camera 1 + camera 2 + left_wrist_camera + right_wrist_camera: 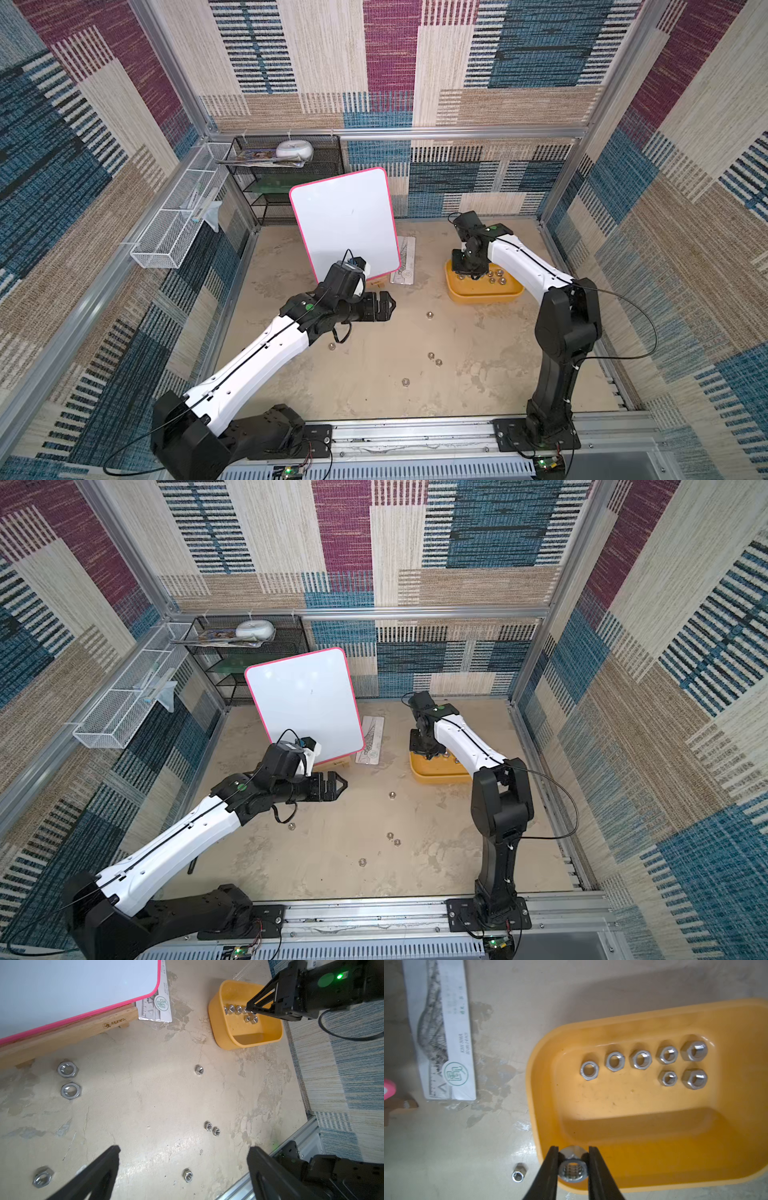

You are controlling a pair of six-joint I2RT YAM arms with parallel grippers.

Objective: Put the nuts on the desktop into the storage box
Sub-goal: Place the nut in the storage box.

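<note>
Where the worktop lies nearest, loose nuts: scattered singly, one pair just beside each other.
Left jaws: spread wide, empty, hovering above the worktop.
Right jaws: pinched on one nut above the storage box.
Storage box: far right on the worktop, seven nuts lying inside, five in a row.

The wooden stand reads "Manes"; the ruler pack reads "KBX-308A".
</note>
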